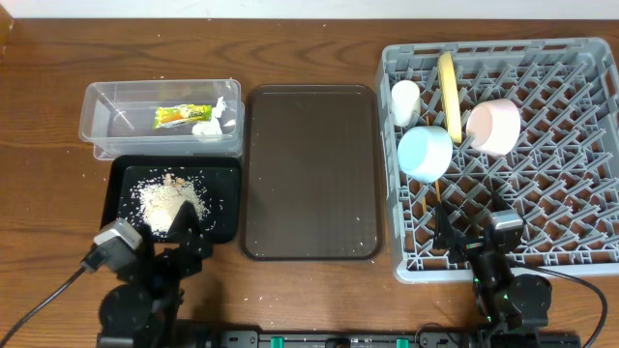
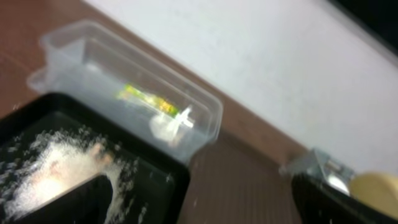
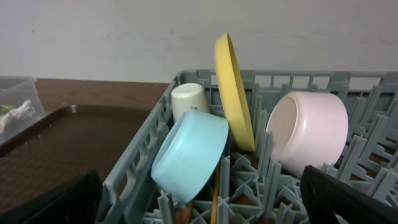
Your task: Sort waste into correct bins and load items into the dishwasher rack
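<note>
The clear tub [image 1: 106, 111] holds the yellow-green wrapper [image 1: 184, 116] and the white tissue [image 1: 215, 124]. The black tray [image 1: 121, 184] holds the whitish crumbs [image 1: 172, 198]. The grey rack [image 1: 484, 50] holds the yellow plate [image 1: 449, 95] on edge, the white cup [image 1: 404, 100], the light blue bowl [image 1: 426, 153], the pinkish bowl [image 1: 493, 126] and the chopsticks [image 1: 435, 193]. My left gripper [image 1: 189, 224] is open and empty over the black tray's near edge. My right gripper [image 1: 469, 227] is open and empty over the rack's near left corner. The right wrist view shows the plate [image 3: 233, 87] and blue bowl [image 3: 189, 155].
A large flat brown serving tray [image 1: 309, 164] lies between the bins and the rack, with a few crumbs on it. The left wrist view shows the tub [image 2: 74, 56] behind the black tray [image 2: 155, 180]. A pale wall is behind the table.
</note>
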Tool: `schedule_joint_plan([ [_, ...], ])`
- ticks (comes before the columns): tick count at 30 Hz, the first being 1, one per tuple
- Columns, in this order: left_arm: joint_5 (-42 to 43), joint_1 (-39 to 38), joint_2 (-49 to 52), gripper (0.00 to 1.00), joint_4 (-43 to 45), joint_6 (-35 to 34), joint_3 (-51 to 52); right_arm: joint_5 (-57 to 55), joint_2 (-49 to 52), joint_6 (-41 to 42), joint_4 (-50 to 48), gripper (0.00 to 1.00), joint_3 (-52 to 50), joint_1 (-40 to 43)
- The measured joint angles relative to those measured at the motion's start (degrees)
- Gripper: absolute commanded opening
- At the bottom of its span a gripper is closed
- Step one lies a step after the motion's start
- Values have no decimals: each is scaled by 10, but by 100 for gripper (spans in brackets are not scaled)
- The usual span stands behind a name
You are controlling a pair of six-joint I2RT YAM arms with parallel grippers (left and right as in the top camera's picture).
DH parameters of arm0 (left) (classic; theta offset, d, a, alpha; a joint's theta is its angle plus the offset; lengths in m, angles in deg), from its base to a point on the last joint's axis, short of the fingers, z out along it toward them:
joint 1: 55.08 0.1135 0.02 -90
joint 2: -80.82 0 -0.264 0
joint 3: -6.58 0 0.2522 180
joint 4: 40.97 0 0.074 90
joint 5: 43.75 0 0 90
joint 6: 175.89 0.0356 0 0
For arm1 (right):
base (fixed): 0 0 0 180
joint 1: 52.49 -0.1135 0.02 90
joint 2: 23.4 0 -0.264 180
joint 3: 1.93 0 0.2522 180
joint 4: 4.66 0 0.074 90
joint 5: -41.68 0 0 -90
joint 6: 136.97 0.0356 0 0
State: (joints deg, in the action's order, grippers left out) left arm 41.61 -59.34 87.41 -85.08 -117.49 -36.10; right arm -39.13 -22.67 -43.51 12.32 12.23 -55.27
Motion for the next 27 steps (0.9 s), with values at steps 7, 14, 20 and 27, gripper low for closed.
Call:
schedule_joint_plan([
  [7,17,-2,-23,95,268,-3,177,0,0,0,0,99,0,0],
  [14,26,-23,-30,95,323,-3,263,0,0,0,0,99,0,0],
  [20,28,-24,-49,95,325,1,279,0,0,0,0,99,0,0],
  [27,35,-26,-60,95,291,38,279,0,0,0,0,99,0,0],
])
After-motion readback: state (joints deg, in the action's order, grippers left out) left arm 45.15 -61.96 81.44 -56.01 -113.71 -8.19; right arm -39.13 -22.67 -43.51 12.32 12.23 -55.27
